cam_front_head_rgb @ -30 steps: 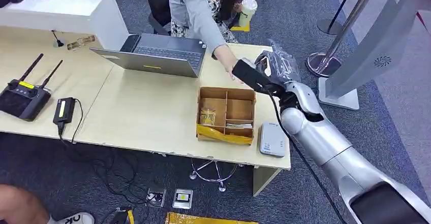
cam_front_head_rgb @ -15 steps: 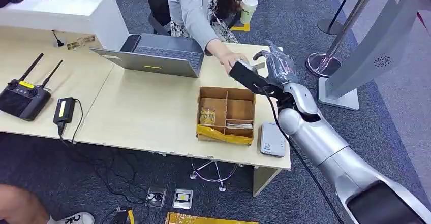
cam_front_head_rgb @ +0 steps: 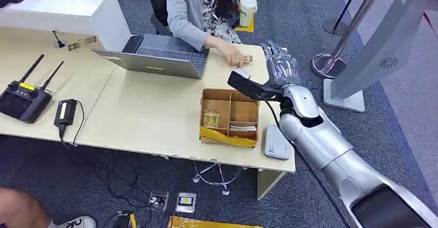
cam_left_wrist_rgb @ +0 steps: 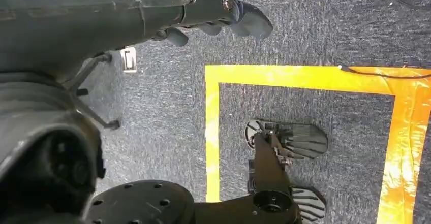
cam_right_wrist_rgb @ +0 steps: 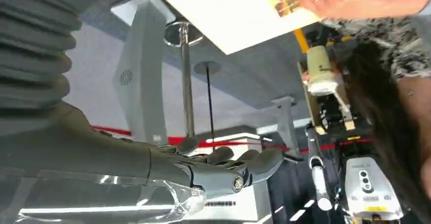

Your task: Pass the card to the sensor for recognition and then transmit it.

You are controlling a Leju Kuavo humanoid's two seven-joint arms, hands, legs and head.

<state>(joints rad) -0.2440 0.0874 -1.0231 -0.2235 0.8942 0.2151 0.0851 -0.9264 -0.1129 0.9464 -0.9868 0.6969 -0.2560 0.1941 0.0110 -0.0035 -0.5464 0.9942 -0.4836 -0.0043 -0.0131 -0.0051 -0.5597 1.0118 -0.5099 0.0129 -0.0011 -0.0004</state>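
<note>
the right hand (cam_front_head_rgb: 281,66), upper right of centre in the head view, hangs empty with fingers spread; the card (cam_front_head_rgb: 246,59) rests under the person's hand (cam_front_head_rgb: 231,54), so the handover looks done. next, withdraw the arm. the left hand (cam_left_wrist_rgb: 223,16) hangs over the floor, its fingers open and nearly straight.

Right hand (cam_front_head_rgb: 281,66) extended, empty, fingers straight and apart.

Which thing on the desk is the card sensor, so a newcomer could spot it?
Start at the beige desk and go to its near right corner. Just right of the brown divided box lies the sensor, a flat, light grey, rounded slab, the only pale device there.
</note>
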